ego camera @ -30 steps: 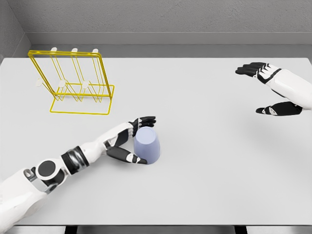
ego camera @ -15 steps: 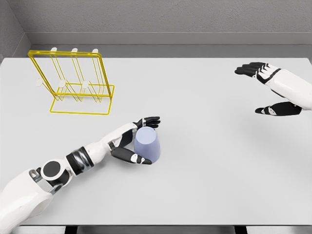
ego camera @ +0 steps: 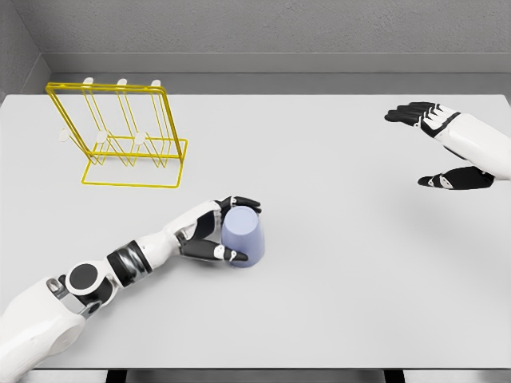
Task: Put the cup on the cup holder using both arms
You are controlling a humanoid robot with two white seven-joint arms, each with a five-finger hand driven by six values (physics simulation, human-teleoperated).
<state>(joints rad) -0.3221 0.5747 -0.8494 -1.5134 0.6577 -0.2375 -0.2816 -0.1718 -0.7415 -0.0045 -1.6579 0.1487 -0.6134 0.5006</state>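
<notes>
Cup near table front, cup holder behind-left.

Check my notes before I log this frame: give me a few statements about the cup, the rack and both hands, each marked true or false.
1. The left hand has its fingers wrapped around the cup. True.
2. The cup hangs on the rack. False: it stands on the table, well in front of the rack.
3. The right hand is open and holds nothing. True.
4. The rack is red. False: it is yellow wire with white-tipped pegs.
5. The right hand touches the cup. False: it is far off at the table's right side.
</notes>
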